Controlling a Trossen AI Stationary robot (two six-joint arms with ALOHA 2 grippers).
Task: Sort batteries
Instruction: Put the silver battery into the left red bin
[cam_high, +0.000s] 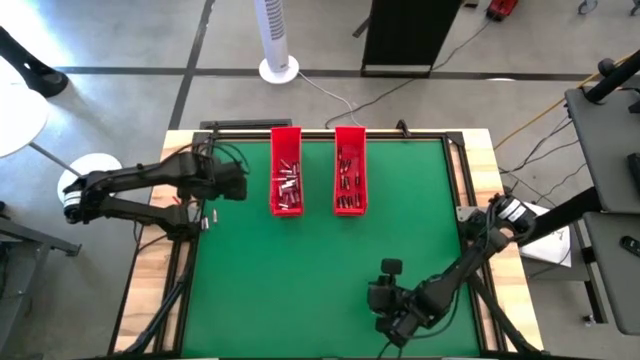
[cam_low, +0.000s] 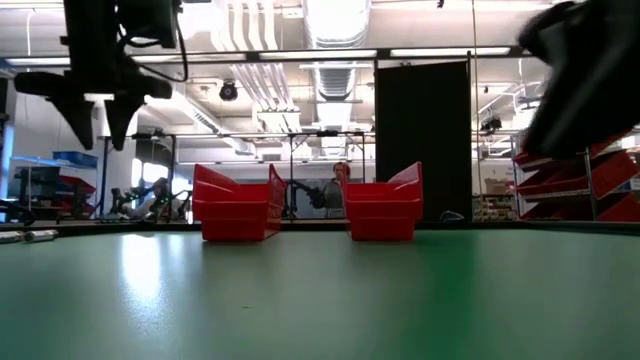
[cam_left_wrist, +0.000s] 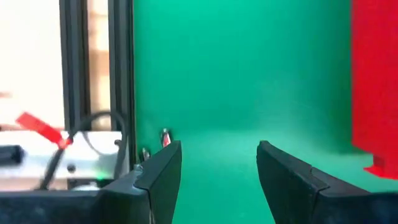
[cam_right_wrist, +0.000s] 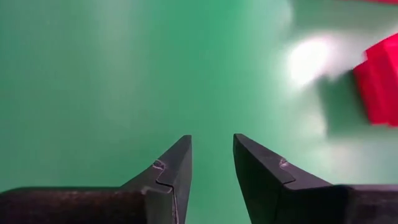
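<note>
we see two long red trays side by side at the far middle of the green mat, a narrow strip of mat between them. the left tray holds a loose heap of batteries, silvery little cylinders lying at mixed angles, mostly in its nearer half. the right tray holds more batteries, darker ones with reddish parts, scattered along its length. in the low view both trays stand upright on the mat, the left tray and the right tray apart from each other, and their walls hide what lies inside

the left gripper hangs above the mat just to the left of the left tray, not touching it. its own wrist view shows the left gripper with its fingers spread apart and nothing between them, the mat below and a red tray wall off to one side. in the low view it hangs high over the table

the right gripper sits over the near right part of the mat, well apart from both trays. its wrist view shows the right gripper with fingers parted by a narrow gap, pinching nothing, only bare mat beneath and a corner of a red tray farther off
</note>
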